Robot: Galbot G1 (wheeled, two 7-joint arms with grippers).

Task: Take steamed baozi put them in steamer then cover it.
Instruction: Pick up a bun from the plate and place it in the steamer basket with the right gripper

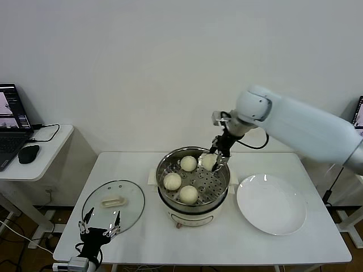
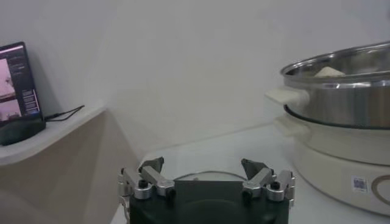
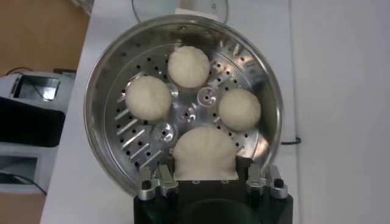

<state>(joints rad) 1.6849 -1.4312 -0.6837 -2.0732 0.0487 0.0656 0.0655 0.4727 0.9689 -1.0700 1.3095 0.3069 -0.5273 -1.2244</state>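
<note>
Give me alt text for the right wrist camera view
The right gripper holds a steamed baozi over the steamer, where three more baozi sit on the perforated floor. The steamer stands on a white table.

No text, brand or number can be read. A small square code label [image 2: 359, 183] sits on the cream pot base [image 2: 341, 164], too small to make out. The laptop screen [image 1: 11, 110], at nine o'clock, shows only illegible windows.
</note>
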